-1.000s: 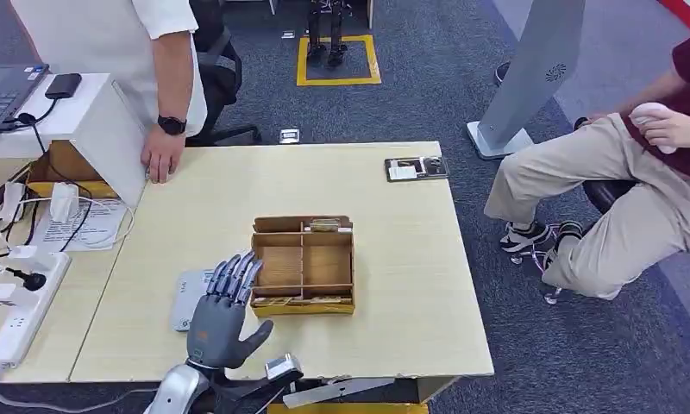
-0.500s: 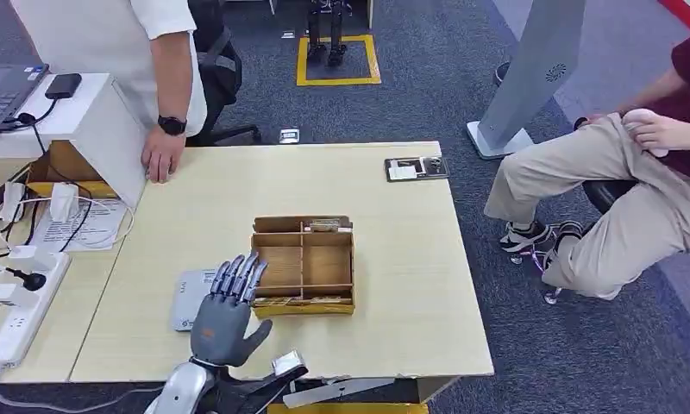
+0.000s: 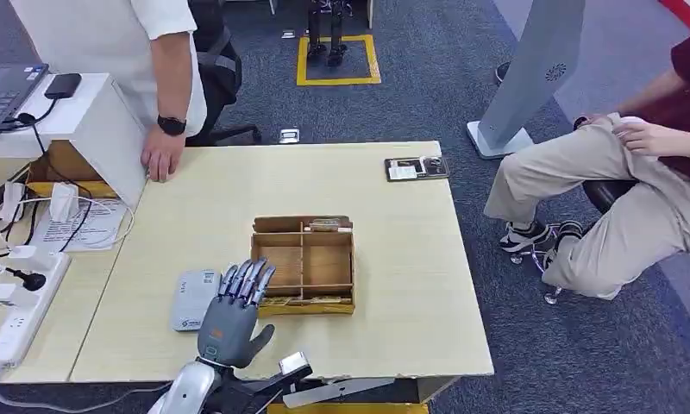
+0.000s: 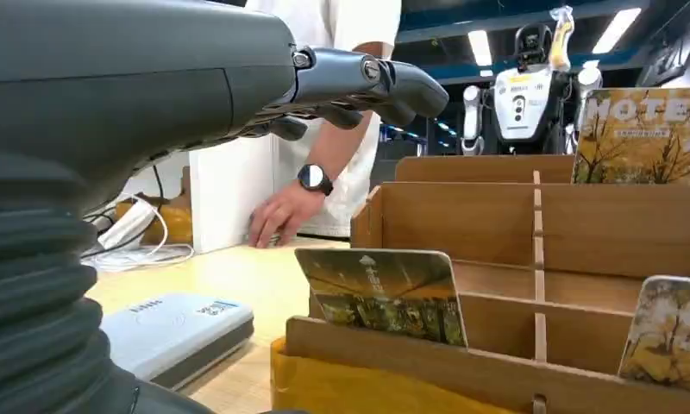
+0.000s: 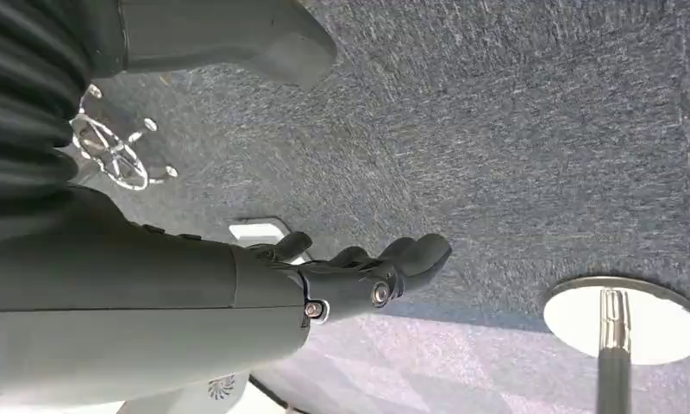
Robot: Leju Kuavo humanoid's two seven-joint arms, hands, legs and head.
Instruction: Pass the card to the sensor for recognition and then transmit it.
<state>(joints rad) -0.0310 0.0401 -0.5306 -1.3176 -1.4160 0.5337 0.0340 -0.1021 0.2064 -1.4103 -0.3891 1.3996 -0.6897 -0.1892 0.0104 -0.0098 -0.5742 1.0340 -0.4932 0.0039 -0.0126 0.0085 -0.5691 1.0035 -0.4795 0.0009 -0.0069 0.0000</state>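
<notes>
Hovering left hand [image 3: 230,322]: fingers spread, nothing held, tips at the box's [image 3: 304,264] near-left corner.
Card [image 4: 378,295]: upright in the box's near slot.
Sensor [image 3: 193,298]: flat on the table [image 3: 393,285], just left of the hand.
Right hand [image 5: 359,276]: fingers extended, empty, above carpet.

Desk layout: box in the middle, sensor to its left

The divided box [image 3: 304,263] sits mid-desk [image 3: 410,285], nearer the front edge; cards [image 4: 378,295] stand in its front compartments and one [image 3: 324,226] in the back row. The sensor [image 3: 193,299] lies flat just left of the box, near the front edge. The left hand [image 3: 231,317] hovers between them, fingertips at the box's front left corner. A small tray [image 3: 417,168] lies by the far right corner. A person's hand [image 3: 162,160] rests at the far left edge
</notes>
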